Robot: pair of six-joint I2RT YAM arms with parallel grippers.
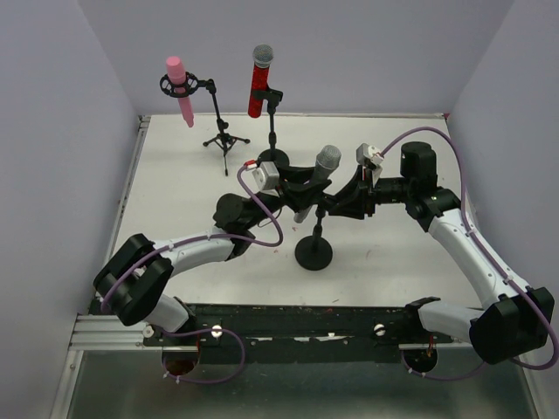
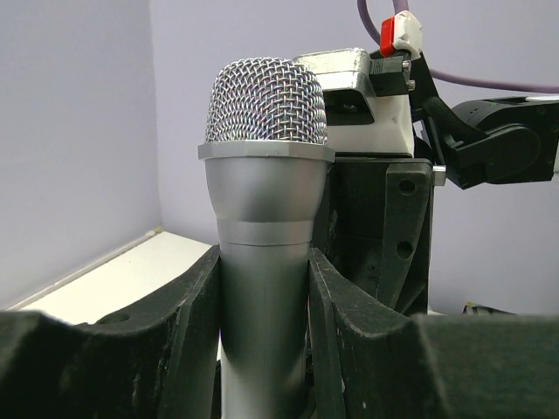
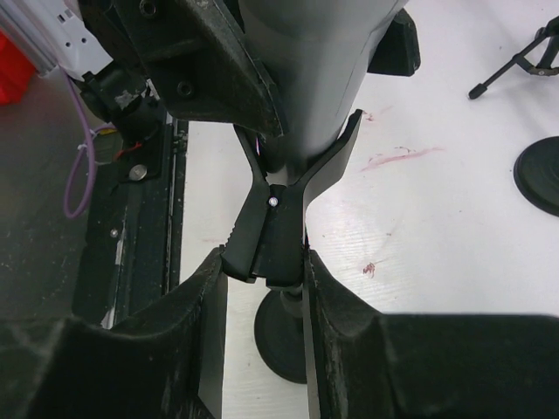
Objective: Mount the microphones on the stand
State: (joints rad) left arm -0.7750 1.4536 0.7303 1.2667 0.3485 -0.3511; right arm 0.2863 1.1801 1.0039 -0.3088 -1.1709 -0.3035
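Note:
The silver-grey microphone [image 1: 321, 170] leans over the near round-base stand [image 1: 314, 253]. My left gripper [image 1: 301, 188] is shut on its body; in the left wrist view [image 2: 265, 332] both fingers press the grey barrel [image 2: 266, 218] below the mesh head. My right gripper [image 1: 339, 205] is shut on the stand's black clip; in the right wrist view [image 3: 266, 288] the clip [image 3: 279, 218] is squeezed at its handles. The clip's prongs are spread around the lower end of the microphone [image 3: 314, 70]. The pink microphone [image 1: 181, 87] and the red microphone [image 1: 258, 83] sit in their stands at the back.
A tripod stand [image 1: 224, 131] holds the pink microphone and a round-base stand [image 1: 272, 144] holds the red one. In the right wrist view a second round base [image 3: 540, 175] and a tripod leg [image 3: 507, 74] show at right. A black rail [image 1: 288, 319] runs along the near edge.

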